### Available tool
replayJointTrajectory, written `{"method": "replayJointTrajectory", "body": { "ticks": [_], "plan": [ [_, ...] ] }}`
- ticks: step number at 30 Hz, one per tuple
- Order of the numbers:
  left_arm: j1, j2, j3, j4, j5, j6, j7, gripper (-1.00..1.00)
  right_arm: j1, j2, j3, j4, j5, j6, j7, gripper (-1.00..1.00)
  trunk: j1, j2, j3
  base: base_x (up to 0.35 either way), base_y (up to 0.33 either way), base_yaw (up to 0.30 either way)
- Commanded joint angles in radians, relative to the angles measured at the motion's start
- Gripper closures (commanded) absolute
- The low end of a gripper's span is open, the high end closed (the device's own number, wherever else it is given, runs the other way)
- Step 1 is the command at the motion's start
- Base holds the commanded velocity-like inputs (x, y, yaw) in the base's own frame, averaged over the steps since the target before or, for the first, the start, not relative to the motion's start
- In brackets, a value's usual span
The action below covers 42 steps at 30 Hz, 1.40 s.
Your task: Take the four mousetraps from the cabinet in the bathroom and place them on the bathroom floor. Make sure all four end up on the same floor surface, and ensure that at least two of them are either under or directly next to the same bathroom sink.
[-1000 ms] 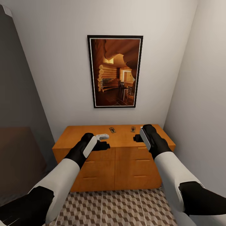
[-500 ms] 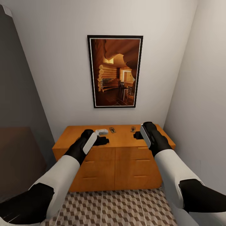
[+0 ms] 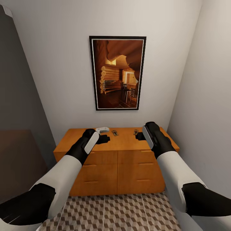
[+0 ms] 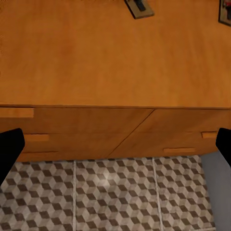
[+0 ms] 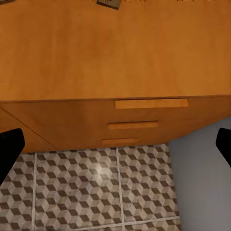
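Both arms reach out over the orange-brown cabinet (image 3: 117, 160), which stands against the wall under a framed picture (image 3: 117, 73). The left claw (image 3: 103, 139) hovers above the cabinet's flat top, and one mousetrap (image 3: 114, 132) lies just beyond it and toward the middle. The small white piece right behind that claw is part of the gripper itself. The right claw (image 3: 140, 136) hangs over the top as well, with a second mousetrap (image 3: 135, 132) just past its tip, close enough that they may be touching.

In each wrist view the dark fingertips (image 4: 10, 153) sit at opposite edges of the frame, far apart, so both claws look spread wide and hold nothing. The left wrist view shows one trap (image 4: 139, 7) ahead of the fingers, and the corner of another at the frame's edge. I can make out two traps for certain; the others are not clear.

The risks, as I judge them: the traps are thin and flat on a smooth top, so a claw coming down shallow could push one toward the wall instead of pinching it. A low approach could also jam the fingertips into the wood. The patterned bathroom floor (image 3: 122, 213) lies below the drawer fronts.
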Motion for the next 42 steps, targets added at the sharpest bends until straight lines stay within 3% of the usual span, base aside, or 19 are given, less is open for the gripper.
{"method": "replayJointTrajectory", "body": {
  "ticks": [1,14,22,33,42],
  "plan": [
    [-0.001,0.0,-0.001,-0.001,0.009,0.002,0.009,-1.0,-0.001,0.0,0.002,-0.001,-0.009,0.003,-0.009,-1.0,0.001,-0.002,-0.002,0.0,0.0,0.0],
    [-0.003,0.0,-0.005,0.007,0.014,-0.081,0.014,-1.0,-0.002,0.006,0.005,-0.032,-0.008,0.003,-0.022,-1.0,0.001,-0.002,-0.002,0.0,0.0,0.0],
    [-0.003,0.0,-0.011,0.017,0.016,-0.095,0.07,-1.0,-0.002,0.007,0.005,-0.045,-0.012,0.003,-0.109,-1.0,0.001,-0.002,-0.002,0.0,0.0,0.0],
    [-0.003,0.0,-0.014,0.036,0.017,-0.102,0.09,-1.0,-0.001,0.016,0.008,-0.044,-0.012,0.003,-0.132,-1.0,0.001,-0.002,-0.002,0.0,0.0,0.0],
    [-0.003,0.0,-0.066,0.033,0.02,-0.102,0.092,-1.0,0.0,0.022,0.01,-0.043,-0.012,0.003,-0.134,-1.0,0.001,-0.002,-0.002,0.001,-0.006,0.0]
  ]
}}
